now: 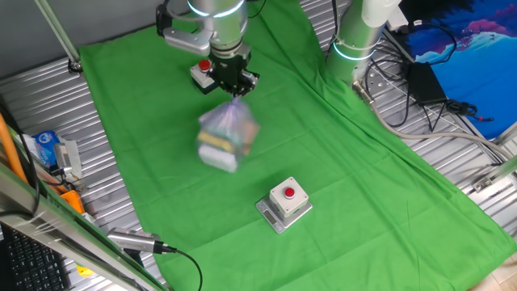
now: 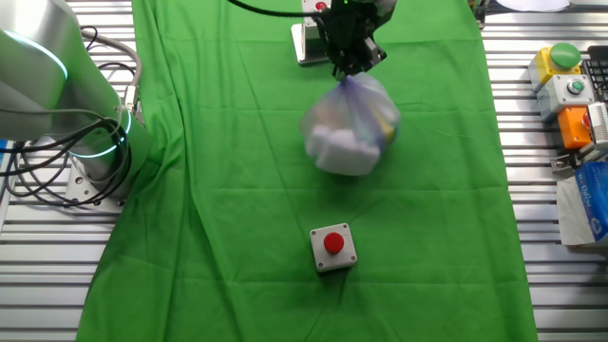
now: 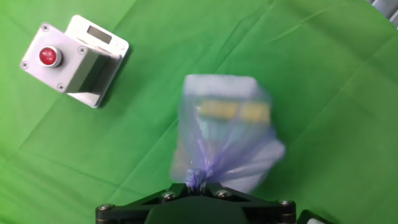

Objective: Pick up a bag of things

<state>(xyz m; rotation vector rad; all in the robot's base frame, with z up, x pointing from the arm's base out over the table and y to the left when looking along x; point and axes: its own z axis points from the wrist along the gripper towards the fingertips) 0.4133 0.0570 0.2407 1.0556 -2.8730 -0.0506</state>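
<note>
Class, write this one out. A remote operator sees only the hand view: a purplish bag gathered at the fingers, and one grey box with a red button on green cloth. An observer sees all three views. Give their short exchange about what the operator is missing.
Operator: Is the bag hanging free, or resting on the cloth?

Observer: In one fixed view the bag hangs below the gripper, which is shut on its gathered top. It looks lifted off the green cloth, though it is blurred.

Operator: I see one button box. Are there others nearby?

Observer: Yes. A second red-button box sits on the cloth, on the opposite side of the bag from the box you see.
</note>
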